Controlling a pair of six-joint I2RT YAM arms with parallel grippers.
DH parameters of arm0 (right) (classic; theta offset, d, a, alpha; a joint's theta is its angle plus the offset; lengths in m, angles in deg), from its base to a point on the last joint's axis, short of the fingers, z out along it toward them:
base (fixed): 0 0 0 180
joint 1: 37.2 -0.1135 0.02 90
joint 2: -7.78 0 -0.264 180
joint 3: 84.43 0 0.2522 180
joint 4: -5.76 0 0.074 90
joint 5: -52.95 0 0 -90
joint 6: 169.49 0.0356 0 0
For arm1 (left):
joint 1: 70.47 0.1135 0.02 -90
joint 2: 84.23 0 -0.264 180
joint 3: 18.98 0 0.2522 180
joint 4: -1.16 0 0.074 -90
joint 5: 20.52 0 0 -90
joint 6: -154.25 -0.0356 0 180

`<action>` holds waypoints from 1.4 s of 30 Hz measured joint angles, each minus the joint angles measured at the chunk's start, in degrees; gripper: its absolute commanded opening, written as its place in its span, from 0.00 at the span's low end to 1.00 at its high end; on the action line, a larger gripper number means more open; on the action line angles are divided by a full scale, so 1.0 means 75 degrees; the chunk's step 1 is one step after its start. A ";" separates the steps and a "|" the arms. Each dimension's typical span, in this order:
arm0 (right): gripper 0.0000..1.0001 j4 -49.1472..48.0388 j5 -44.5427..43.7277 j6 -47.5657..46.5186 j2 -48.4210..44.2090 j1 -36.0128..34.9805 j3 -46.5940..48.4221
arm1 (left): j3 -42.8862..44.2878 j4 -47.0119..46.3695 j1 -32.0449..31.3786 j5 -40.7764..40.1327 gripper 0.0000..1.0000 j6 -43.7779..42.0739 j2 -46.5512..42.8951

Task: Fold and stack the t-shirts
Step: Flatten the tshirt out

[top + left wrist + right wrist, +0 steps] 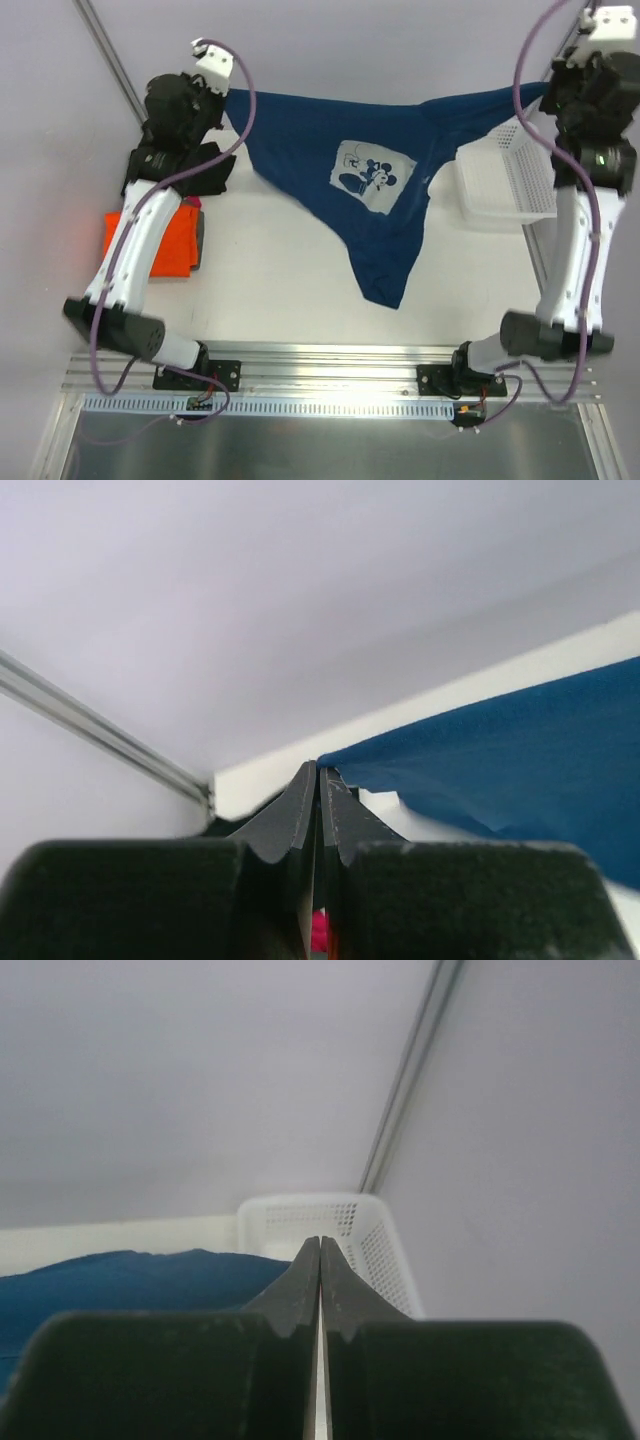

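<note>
White lattice basket (pixel 507 180) sitting just under the right tool (pixel 320 1241)

The white lattice basket is resting upright at the right edge of the pale table (pixel 280 290), open side up, just past the right tool's tips in the wrist view and well apart from the left tool (pixel 318 770). A thin metal strip (pixel 90 730) is running slantwise along the grey wall (pixel 300 600) to the left of the left tool. An aluminium rail (pixel 330 375) is lying across the table's near edge, far behind both tools.
</note>
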 measured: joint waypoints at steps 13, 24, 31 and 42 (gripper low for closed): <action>0.00 0.0845 -0.1014 -0.1046 -0.4943 0.0122 -0.1539 | -0.1588 0.0256 -0.0420 -0.0262 0.00 -0.0306 -0.3133; 0.00 0.0772 -0.1932 -0.1813 -0.3200 0.0125 0.0796 | -0.0391 0.0338 -0.0504 -0.0283 0.00 -0.0315 -0.2518; 0.00 -0.0160 -0.1737 -0.1912 -0.1233 0.0163 0.0973 | -0.0160 -0.0105 -0.0481 -0.0408 0.00 -0.0393 -0.0880; 0.00 -0.0256 -0.1361 -0.2122 0.1947 0.0079 0.0597 | 0.1169 -0.0006 -0.0187 -0.0399 0.00 -0.0356 0.3034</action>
